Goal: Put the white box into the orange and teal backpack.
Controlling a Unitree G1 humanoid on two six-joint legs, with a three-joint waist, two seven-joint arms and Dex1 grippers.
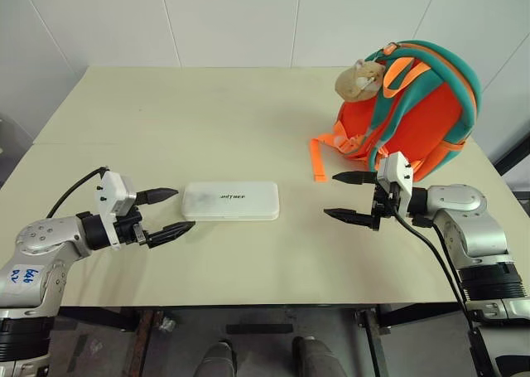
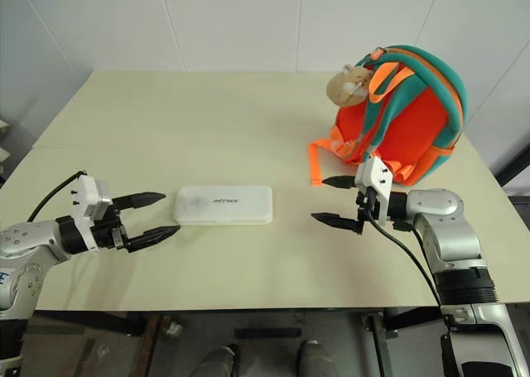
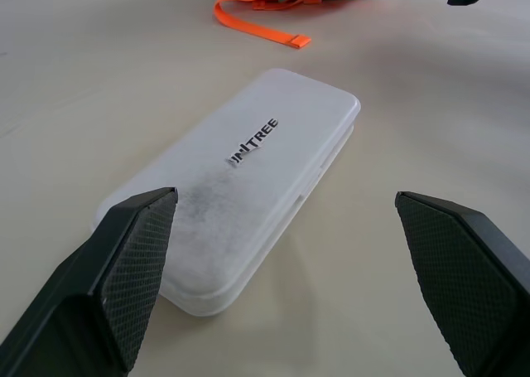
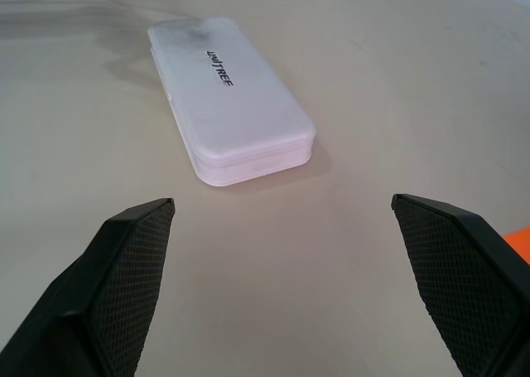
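White wall panels back a pale cream bench [image 1: 248,137] that carries just two things, set well apart. Lying flat near the front edge is the white box [image 1: 231,200], its lettered top up and its long sides running across the robot's front, which leaves both short ends free to be reached from either side. Far off toward the right rear corner stands the orange and teal backpack [image 1: 414,103], upright on its base with the teal straps facing the robot, a tan plush charm [image 1: 358,79] hanging near its top and an orange webbing strap [image 1: 318,158] trailing onto the bench; whether its opening is unzipped cannot be told. The left gripper [image 1: 171,211] sits just beside the box's left end, fingers spread wide and lined up with it, touching nothing, seemingly poised for a grasp. The right gripper [image 1: 346,196] hovers between box and backpack, likewise spread and empty, aimed back at the box's other end. Both arms look staged to bracket the box; nothing has been lifted yet.
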